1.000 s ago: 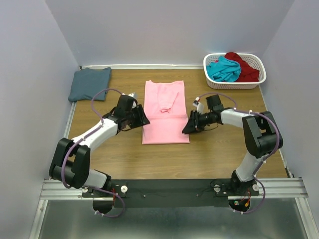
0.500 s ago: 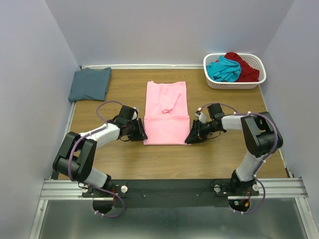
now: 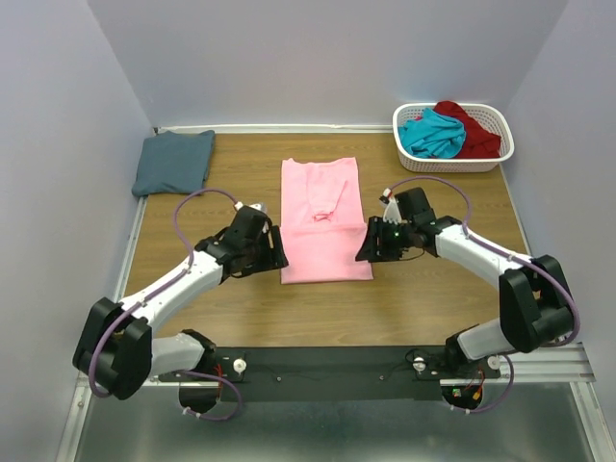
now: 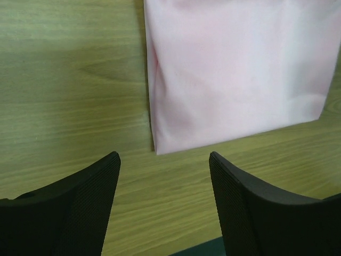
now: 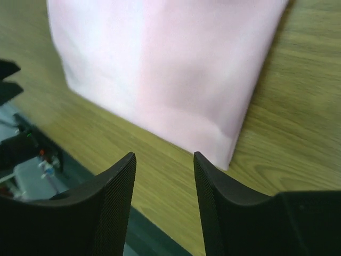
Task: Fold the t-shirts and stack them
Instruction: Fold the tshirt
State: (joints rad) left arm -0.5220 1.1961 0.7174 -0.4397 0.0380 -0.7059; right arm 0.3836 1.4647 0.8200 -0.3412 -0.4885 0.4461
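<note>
- At the near edge of the desk (image 3: pixel 423 298), the two arm bases sat on a metal rail (image 3: pixel 318 361), and each arm reached forward and inward.
- The left fingers (image 3: pixel 274 252) sat low, just beside the near left corner of the light pink t-shirt (image 3: pixel 324 217). In the left wrist view these fingers (image 4: pixel 80 208) stood wide apart. Only bare wood showed between them, and the shirt's corner (image 4: pixel 157 149) lay a little ahead of the gap.
- The right fingers (image 3: pixel 371 245) sat just beside the shirt's near right edge, facing the left pair across the cloth. In the right wrist view they (image 5: pixel 104 208) were parted more narrowly, with wood and nothing else between them. The shirt's near corner (image 5: pixel 224 160) lay just ahead of one fingertip; whether it touched could not be told.
- The pink t-shirt lay flat in the middle of the desk as a long narrow rectangle. A sleeve (image 3: pixel 332 197) was folded in on top, and the near hem was straight.
- At the far left corner of the desk, well apart from the arms, lay the folded slate blue-grey t-shirt (image 3: pixel 173 162).
- At the far right corner stood a white slotted basket (image 3: pixel 452 162). It held the crumpled teal t-shirt (image 3: pixel 431 135) on its left and the dark red t-shirt (image 3: pixel 476 135) on its right, the two touching.
</note>
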